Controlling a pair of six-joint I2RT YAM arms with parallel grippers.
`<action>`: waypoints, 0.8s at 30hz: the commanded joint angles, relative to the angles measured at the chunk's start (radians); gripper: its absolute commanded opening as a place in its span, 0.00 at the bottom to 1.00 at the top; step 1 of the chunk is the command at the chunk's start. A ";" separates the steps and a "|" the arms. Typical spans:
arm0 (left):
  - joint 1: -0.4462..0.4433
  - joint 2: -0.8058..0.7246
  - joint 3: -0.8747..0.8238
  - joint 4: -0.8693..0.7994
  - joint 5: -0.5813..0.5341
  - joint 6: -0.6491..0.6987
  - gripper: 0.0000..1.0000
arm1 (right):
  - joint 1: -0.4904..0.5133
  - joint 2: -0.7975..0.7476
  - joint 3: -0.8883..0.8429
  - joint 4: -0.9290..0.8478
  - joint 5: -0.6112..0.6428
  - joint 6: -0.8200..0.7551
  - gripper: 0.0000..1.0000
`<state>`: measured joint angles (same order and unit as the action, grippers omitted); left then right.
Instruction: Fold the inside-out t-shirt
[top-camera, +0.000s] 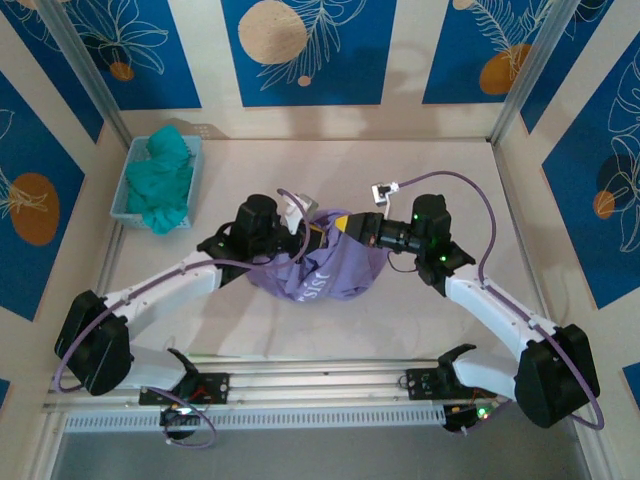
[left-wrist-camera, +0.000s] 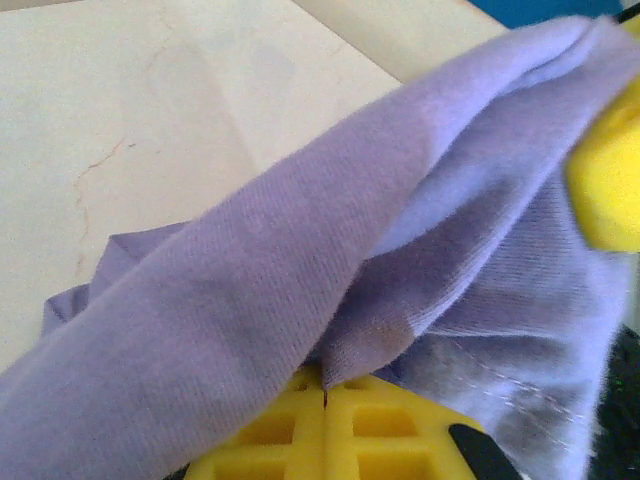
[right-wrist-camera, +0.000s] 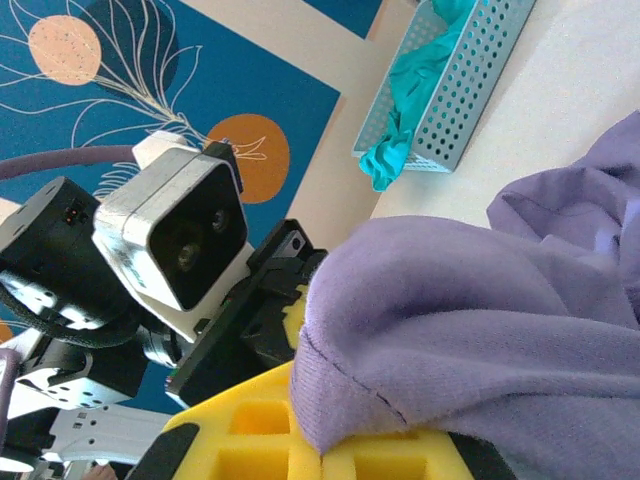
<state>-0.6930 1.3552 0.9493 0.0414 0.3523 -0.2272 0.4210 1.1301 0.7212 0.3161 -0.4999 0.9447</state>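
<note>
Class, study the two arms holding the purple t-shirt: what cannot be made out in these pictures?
- Top view: the t-shirt is bunched, sleeves and collar lost in folds; its print is too small to read.
- Left wrist view: cloth covers the tips of the left gripper.
- Right wrist view: the hem drapes over the right gripper; the bottom edge cuts its fingers.
- Top view: teal garment crumpled in the basket; type unclear.

This is a robot lab cell. A left arm (top-camera: 170, 282) and a right arm (top-camera: 500, 310) are bolted to a metal rail (top-camera: 320, 385) at a table's (top-camera: 420, 170) edge. Printed blue panels (top-camera: 300, 60) on metal posts (top-camera: 85, 72) wall it in.
</note>
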 joint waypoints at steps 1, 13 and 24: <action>0.026 -0.057 0.005 0.079 0.138 -0.078 0.00 | -0.011 -0.052 0.019 -0.086 0.049 -0.074 0.00; 0.148 -0.218 -0.120 0.499 0.468 -0.621 0.00 | -0.016 -0.036 0.179 -0.381 0.065 -0.315 0.00; 0.153 -0.252 -0.087 0.308 0.366 -0.521 0.00 | 0.002 -0.043 0.271 -0.689 0.183 -0.516 0.21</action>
<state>-0.5514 1.1286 0.8398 0.3893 0.7464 -0.7765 0.4133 1.1133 0.9802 -0.2558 -0.3813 0.5102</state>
